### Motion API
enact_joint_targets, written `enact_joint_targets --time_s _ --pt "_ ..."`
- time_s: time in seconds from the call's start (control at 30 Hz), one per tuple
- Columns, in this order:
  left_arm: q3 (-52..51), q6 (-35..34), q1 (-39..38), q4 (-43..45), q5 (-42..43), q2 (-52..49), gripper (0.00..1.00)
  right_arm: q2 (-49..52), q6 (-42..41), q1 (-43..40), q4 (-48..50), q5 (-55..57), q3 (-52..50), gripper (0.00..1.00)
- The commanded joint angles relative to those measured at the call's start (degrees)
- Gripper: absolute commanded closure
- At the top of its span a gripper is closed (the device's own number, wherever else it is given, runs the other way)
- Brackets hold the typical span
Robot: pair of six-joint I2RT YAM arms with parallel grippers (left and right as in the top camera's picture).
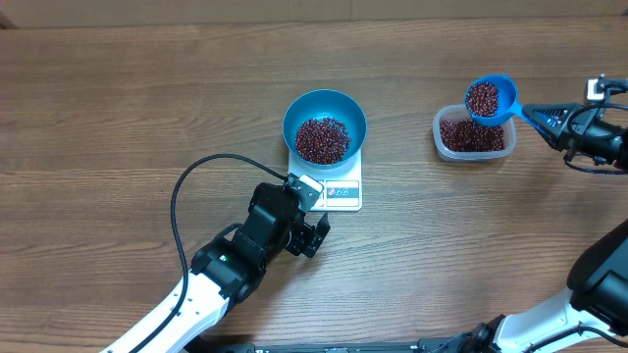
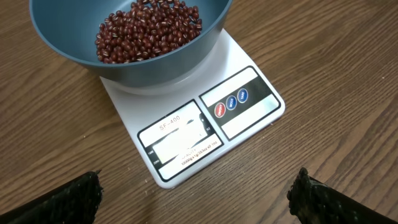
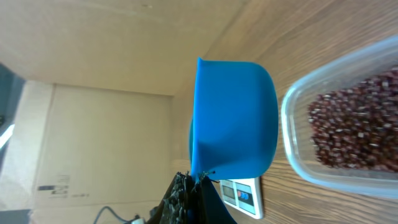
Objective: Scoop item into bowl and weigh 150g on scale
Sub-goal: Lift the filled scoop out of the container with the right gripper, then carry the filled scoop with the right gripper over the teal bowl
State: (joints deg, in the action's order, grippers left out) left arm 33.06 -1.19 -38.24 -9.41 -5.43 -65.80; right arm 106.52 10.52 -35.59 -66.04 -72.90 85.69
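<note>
Overhead: bowl (image 1: 325,108) of beans (image 1: 322,140) on the scale (image 1: 343,192), mid-frame; left gripper (image 1: 310,212) just below, spread wide, empty. Far right, right gripper (image 1: 537,115) clamped on a loaded scoop (image 1: 489,100) handle — over the tub (image 1: 474,136). Left wrist: bowl upper left. Right wrist: scoop centre, tub right.

desk (image 1: 118,98): brown wood-grain top
scale (image 1: 343,193): white, flat on desk, near centre
clear tub (image 1: 438,132): on desk, well right of scale
</note>
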Motion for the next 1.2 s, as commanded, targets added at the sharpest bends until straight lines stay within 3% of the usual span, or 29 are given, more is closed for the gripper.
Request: enact_joint_targets --time_s 0.0,0.63,1.0,1.17 --pt "-0.3 -0.5 0.0 0.0 -0.7 -0.1 0.0 -1.5 0.5 0.1 -0.1 -6.3 -0.1 0.96" --pt "-0.3 -0.5 0.0 0.0 -0.7 -0.1 0.01 -9.4 -1.2 15.9 0.8 -6.0 1.5 0.96" --pt "-0.3 -0.5 0.0 0.0 -0.7 -0.1 0.0 -9.4 -20.6 29.8 17.7 5.6 1.6 0.96" --pt "-0.3 -0.5 0.0 0.0 -0.7 -0.1 0.0 -9.4 -24.3 35.7 22.6 11.8 1.6 0.96"
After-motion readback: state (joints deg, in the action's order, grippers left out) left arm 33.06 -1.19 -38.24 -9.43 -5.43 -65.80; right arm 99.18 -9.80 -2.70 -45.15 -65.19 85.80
